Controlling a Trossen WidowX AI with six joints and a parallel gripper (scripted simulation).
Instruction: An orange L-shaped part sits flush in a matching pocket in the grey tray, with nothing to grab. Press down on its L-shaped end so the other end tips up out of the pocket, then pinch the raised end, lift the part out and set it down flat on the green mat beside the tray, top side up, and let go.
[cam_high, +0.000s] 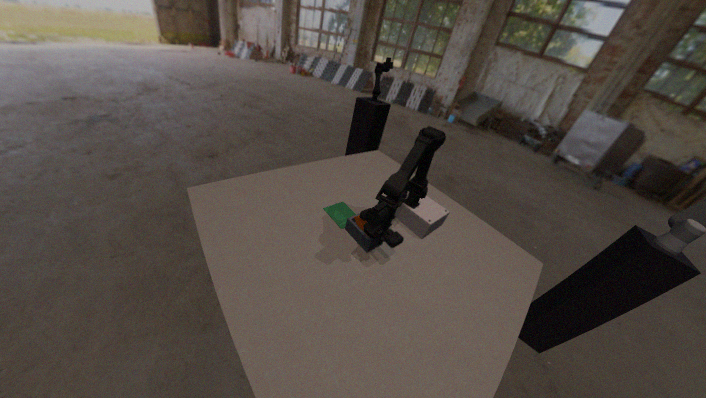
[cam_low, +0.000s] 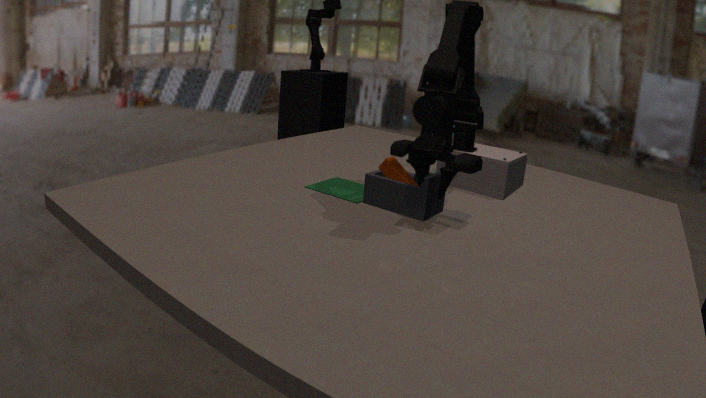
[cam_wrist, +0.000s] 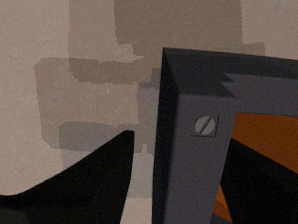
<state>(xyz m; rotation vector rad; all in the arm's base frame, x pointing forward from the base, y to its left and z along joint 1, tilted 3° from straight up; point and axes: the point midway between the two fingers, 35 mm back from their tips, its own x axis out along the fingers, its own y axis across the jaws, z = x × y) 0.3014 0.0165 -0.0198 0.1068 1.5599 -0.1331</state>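
Note:
The orange part (cam_high: 359, 222) (cam_low: 395, 171) (cam_wrist: 270, 135) is tilted in the pocket of the grey tray (cam_high: 357, 237) (cam_low: 400, 197) (cam_wrist: 195, 165). Its end toward the green mat (cam_high: 340, 213) (cam_low: 336, 189) stands up above the tray rim, and its other end is down in the pocket. My gripper (cam_high: 378, 237) (cam_low: 432, 186) (cam_wrist: 175, 142) is partly open, astride the tray's end wall. One finger reaches down into the pocket at the part's low end; the other is outside the tray. That finger hides much of the low end, and its contact is hidden. The part is not between the fingers.
My arm's pale base box (cam_high: 415, 220) (cam_low: 480, 177) stands behind the tray, away from the mat. A black pedestal (cam_high: 367, 125) (cam_low: 312, 105) with a small arm is beyond the table's far corner. Another dark pedestal (cam_high: 600, 290) is off the table's right side in the top view.

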